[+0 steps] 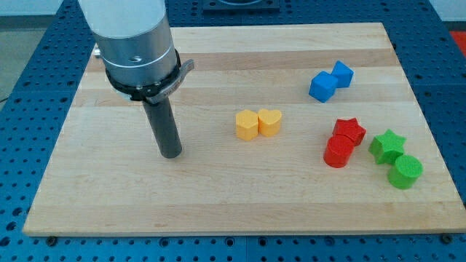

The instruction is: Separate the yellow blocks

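Note:
Two yellow blocks sit touching near the board's middle: a yellow hexagon-like block (247,125) on the left and a yellow heart (270,121) on the right. My tip (171,153) rests on the board well to the left of them, roughly a hand's width from the hexagon block and slightly lower in the view. Nothing lies between the tip and the yellow pair.
Two blue blocks (330,81) touch at the upper right. A red star (349,132) and a red cylinder (338,153) touch at the right. A green star (386,145) and a green cylinder (405,172) lie further right. The wooden board (218,204) lies on a blue perforated table.

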Robot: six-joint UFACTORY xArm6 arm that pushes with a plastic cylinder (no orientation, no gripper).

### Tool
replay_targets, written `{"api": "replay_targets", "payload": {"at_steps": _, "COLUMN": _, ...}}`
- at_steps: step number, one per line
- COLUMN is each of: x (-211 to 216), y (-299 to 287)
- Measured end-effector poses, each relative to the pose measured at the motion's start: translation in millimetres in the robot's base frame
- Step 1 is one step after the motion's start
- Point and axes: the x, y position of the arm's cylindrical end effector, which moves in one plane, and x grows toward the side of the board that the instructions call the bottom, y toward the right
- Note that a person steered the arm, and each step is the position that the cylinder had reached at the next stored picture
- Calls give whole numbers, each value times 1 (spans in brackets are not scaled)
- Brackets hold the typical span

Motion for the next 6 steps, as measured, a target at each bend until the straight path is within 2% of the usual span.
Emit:
{"api": "replay_targets", "payload": {"at_steps": 1, "x": 0, "y": 0}}
{"api": "replay_targets", "payload": {"at_steps": 2, "x": 0, "y": 25}}
{"api": "replay_targets", "payload": {"at_steps": 4, "x": 0, "y": 119}}
{"api": "replay_targets", "payload": {"at_steps": 6, "x": -1, "y": 122}}
